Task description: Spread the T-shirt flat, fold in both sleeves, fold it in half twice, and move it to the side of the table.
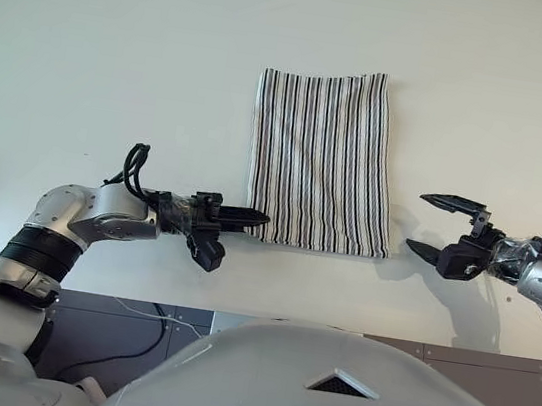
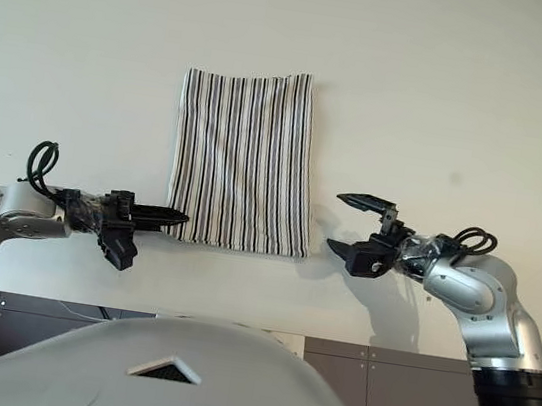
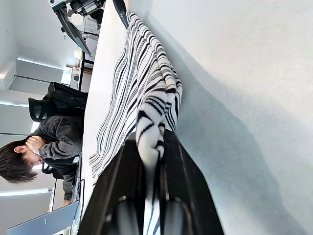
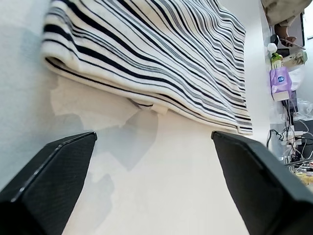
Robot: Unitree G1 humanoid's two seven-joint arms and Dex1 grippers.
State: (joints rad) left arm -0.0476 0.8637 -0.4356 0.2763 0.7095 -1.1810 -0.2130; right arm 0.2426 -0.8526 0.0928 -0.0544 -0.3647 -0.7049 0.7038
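White table (image 1: 119, 61) carries the striped T-shirt (image 1: 322, 160), folded into a rectangle, its long axis running away from the robot and its near edge near the table front. Wide surface lies on both sides of it. The left gripper (image 1: 249, 218) pinches its near left corner. The right gripper (image 1: 418, 222) has its fingers wide apart, just beside the near right corner.

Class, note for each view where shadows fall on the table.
Left eye view: the right gripper throws a soft grey shadow on the table, on the robot's side; the T-shirt casts almost none. Left wrist view: a broad dim band lies on the table beside the T-shirt. Right wrist view: grey patches run along the T-shirt's edge.
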